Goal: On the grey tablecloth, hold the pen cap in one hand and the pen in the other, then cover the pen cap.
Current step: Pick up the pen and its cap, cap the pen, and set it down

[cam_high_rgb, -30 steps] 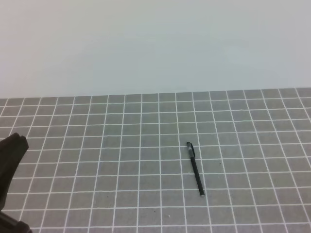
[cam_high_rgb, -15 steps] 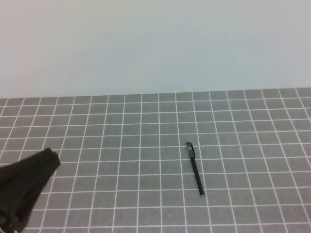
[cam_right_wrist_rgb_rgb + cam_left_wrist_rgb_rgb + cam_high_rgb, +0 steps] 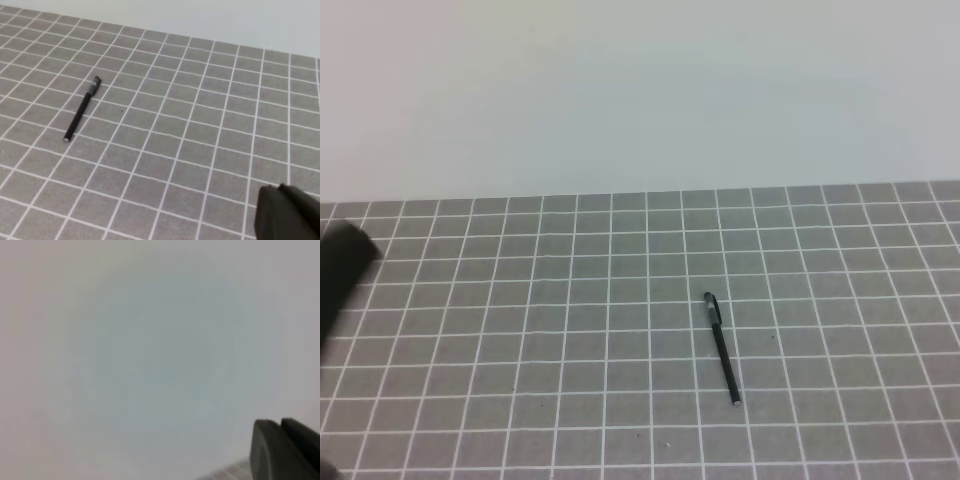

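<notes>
- Lying on the grey tablecloth (image 3: 620,330), right of centre in the high view: the pen (image 3: 722,350), slanting from a thicker dark end with a clip at the far end down to a pale tip at the near end.
- Looks already capped: the clip end (image 3: 94,83) sits in line with the barrel and joined to it, with no separate pen cap loose anywhere on the cloth. Too small to be sure whether the cap is pushed fully home.
- Left gripper (image 3: 286,450): pressed together and empty, seen as a dark shape at the far left edge of the high view, well apart from the pen. Wrist camera aimed at the plain pale wall, with only a sliver of cloth at the bottom.
- Right gripper (image 3: 290,215): pressed together, empty, raised above the cloth and well clear of the pen, which lies up and to the left in that wrist view.
- Step in hand, judged from this: nothing held, both arms standing off, so either before the pick-up or after the capping; most likely the task is finished and the pen laid down.
- If anything remains: spread one pincer, lower it over the barrel across its length, pinch lightly; a thin round pen could roll or skid on cloth.
</notes>
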{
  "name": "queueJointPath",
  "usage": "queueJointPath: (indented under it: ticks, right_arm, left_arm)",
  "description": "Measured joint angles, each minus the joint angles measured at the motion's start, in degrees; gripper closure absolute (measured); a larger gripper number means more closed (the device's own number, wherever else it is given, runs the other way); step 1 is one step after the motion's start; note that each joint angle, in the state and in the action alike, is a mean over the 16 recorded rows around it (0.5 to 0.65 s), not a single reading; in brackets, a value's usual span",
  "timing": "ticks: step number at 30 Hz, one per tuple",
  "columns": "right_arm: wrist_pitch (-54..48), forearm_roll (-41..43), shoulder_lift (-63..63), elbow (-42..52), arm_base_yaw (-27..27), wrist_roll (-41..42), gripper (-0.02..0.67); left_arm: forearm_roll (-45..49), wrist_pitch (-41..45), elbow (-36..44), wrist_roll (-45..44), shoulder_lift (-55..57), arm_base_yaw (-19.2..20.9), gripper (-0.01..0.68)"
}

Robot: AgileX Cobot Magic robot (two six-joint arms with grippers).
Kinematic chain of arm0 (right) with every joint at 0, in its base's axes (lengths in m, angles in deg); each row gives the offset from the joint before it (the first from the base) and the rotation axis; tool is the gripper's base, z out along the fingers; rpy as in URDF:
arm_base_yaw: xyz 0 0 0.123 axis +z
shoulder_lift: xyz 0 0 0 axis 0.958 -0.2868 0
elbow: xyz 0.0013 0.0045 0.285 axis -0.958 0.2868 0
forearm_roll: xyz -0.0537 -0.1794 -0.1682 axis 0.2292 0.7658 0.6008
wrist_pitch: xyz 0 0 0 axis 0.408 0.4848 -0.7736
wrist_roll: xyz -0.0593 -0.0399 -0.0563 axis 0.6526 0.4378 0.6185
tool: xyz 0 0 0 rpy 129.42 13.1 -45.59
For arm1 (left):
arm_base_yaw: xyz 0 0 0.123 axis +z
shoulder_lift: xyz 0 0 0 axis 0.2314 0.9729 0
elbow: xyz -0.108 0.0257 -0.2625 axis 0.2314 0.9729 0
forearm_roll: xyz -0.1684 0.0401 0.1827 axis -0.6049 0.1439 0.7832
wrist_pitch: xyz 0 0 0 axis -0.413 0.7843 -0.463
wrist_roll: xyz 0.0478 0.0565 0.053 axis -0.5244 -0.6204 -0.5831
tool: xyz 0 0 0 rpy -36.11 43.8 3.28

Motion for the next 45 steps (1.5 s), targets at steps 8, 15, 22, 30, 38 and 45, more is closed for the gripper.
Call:
queueJointPath:
  ticks: [8, 15, 22, 30, 38, 45]
  right_arm:
    - [0.1, 0.0, 0.0, 0.0, 0.0, 0.0, 0.645]
    - [-0.1, -0.1, 0.0, 0.0, 0.0, 0.0, 0.645]
    - [-0.2, 0.0, 0.1, 0.0, 0.0, 0.0, 0.645]
    - [-0.6, 0.1, 0.1, 0.0, 0.0, 0.0, 0.645]
    - [-1.0, 0.0, 0.1, 0.0, 0.0, 0.0, 0.645]
    - [-1.1, 0.1, 0.1, 0.0, 0.0, 0.0, 0.645]
  left_arm:
    - [10.8, -8.9, -2.5, 10.0, 0.0, 1.0, 0.674]
    - [23.1, -8.9, -2.7, 21.4, 0.8, 7.9, 0.674]
    - [41.5, 0.8, -1.2, 43.1, 1.8, 24.0, 0.674]
    - [70.6, 11.6, 4.4, 79.0, 0.3, 44.4, 0.674]
    - [87.3, 15.2, 13.8, 95.1, -6.3, 53.6, 0.674]
    - [88.3, 17.9, 22.8, 93.8, -14.2, 54.4, 0.674]
